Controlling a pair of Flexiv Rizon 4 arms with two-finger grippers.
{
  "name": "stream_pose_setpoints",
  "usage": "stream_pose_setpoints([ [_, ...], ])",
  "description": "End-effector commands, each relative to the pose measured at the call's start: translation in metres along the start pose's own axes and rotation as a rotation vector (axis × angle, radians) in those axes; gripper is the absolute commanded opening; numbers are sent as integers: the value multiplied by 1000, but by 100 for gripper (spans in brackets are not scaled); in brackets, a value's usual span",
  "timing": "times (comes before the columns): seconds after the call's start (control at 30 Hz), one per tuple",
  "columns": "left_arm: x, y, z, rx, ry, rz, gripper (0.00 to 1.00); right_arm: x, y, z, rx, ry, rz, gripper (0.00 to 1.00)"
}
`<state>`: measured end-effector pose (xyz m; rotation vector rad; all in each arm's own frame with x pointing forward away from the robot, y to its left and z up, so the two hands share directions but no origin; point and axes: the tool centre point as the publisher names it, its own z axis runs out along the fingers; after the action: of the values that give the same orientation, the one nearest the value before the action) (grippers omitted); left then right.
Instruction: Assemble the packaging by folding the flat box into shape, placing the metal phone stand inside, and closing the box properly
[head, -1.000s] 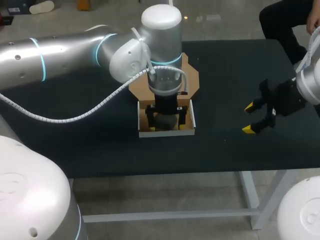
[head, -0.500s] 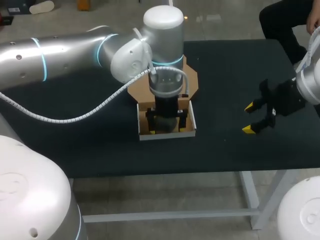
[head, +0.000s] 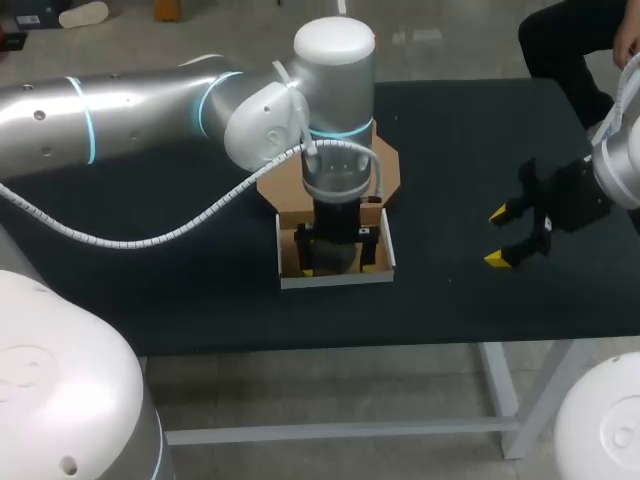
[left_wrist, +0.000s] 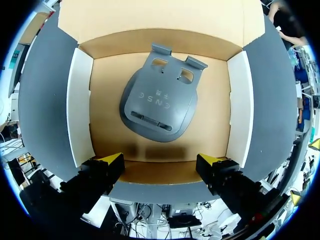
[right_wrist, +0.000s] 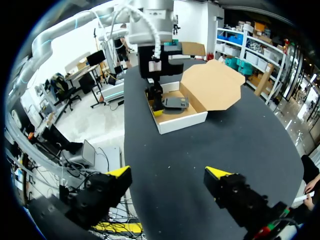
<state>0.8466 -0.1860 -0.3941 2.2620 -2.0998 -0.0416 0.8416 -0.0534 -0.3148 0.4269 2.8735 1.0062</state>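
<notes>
Tabletop (head: 470, 140) dark, with box (head: 336, 279) near its middle: white outside, brown inside, lid flap lying open behind it. Stand (left_wrist: 159, 102) dark grey, lying flat on box floor, two slots at its far end. It sits ahead of left end effector (left_wrist: 160, 161), clear of both fingers. Left end effector spread wide, tips at box's near wall. Right end effector (head: 500, 236) also wide, holding nothing, well apart to box's right.
</notes>
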Motion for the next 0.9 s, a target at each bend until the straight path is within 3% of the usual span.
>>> stream_pose_setpoints([
  [0.03,0,7,-1,9,-5,0,100,0,-1,-1,-4,3,-1,100],
  [0.9,4,35,1,-4,-34,10,100,0,-1,-1,-4,3,-1,100],
])
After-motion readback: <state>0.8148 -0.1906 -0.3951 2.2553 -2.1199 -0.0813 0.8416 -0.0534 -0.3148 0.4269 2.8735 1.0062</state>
